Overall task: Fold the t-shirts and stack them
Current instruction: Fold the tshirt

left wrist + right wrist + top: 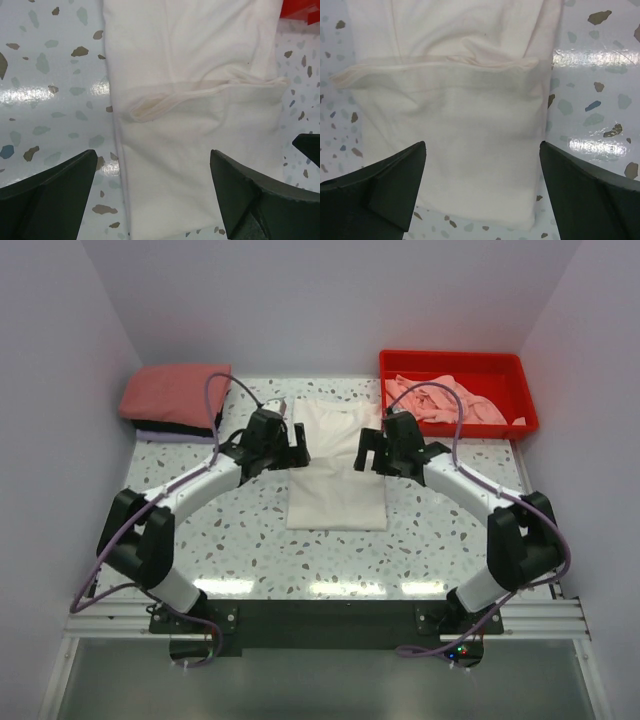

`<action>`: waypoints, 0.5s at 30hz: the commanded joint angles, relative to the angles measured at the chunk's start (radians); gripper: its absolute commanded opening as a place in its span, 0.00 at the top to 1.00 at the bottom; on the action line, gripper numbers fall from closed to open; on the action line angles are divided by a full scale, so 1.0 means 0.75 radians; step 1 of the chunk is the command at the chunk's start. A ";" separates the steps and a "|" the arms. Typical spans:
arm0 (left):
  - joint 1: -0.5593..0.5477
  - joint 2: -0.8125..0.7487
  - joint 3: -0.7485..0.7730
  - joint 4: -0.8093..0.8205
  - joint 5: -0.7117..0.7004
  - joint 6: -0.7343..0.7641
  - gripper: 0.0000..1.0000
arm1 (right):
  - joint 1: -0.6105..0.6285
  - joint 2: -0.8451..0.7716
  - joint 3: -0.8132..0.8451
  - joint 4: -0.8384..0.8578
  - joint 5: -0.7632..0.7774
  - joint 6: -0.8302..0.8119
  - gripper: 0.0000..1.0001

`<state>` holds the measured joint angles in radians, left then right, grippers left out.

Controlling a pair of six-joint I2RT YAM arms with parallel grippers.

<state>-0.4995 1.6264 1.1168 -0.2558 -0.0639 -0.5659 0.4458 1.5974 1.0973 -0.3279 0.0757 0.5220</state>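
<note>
Left claw (297, 445) and right claw (370, 451), both spread and empty, hover over the half-folded white t-shirt (336, 490) on the bench (240, 550); pinching only 1 layer could undo its fold.

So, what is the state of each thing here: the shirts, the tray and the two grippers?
Middle shirt: partly folded, flat on the table, not held.
Stack: folded, salmon-red on top, black and lavender under it.
Pink shirts: unfolded, crumpled in the tray.
Tray: holding the pink shirts.
Left gripper: open, over the middle shirt.
Right gripper: open, over the middle shirt.
</note>
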 commanded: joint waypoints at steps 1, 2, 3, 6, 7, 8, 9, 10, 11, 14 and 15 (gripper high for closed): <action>0.010 -0.162 -0.096 0.022 -0.037 -0.051 0.00 | -0.005 -0.148 -0.062 0.057 -0.099 -0.019 0.01; 0.010 -0.215 -0.120 0.022 -0.040 -0.059 0.00 | -0.003 -0.162 -0.078 0.061 -0.127 -0.013 0.01; 0.010 -0.242 -0.149 0.024 -0.031 -0.068 0.00 | -0.003 -0.193 -0.107 0.057 -0.162 -0.011 0.01; 0.007 -0.330 -0.253 0.026 0.009 -0.104 0.00 | -0.003 -0.262 -0.183 0.069 -0.221 -0.005 0.01; 0.007 -0.368 -0.304 0.026 0.020 -0.106 0.00 | -0.005 -0.277 -0.201 0.114 -0.258 -0.011 0.01; 0.007 -0.387 -0.331 0.016 0.026 -0.117 0.00 | -0.003 -0.285 -0.232 0.150 -0.327 -0.017 0.01; 0.007 -0.405 -0.356 0.012 0.032 -0.135 0.00 | -0.003 -0.283 -0.244 0.191 -0.468 -0.023 0.01; 0.007 -0.446 -0.409 0.010 0.034 -0.141 0.00 | -0.001 -0.269 -0.252 0.234 -0.556 -0.027 0.01; 0.007 -0.471 -0.433 0.010 0.036 -0.149 0.00 | 0.003 -0.244 -0.254 0.316 -0.628 -0.031 0.01; 0.007 -0.546 -0.521 0.012 0.056 -0.174 0.00 | 0.033 -0.107 -0.189 0.392 -0.788 -0.042 0.01; 0.007 -0.561 -0.540 0.010 0.061 -0.184 0.00 | 0.062 -0.069 -0.165 0.398 -0.800 -0.029 0.01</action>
<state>-0.4995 1.2625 0.7479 -0.2684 -0.0456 -0.6666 0.4580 1.4738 0.9211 -0.1539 -0.3431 0.5125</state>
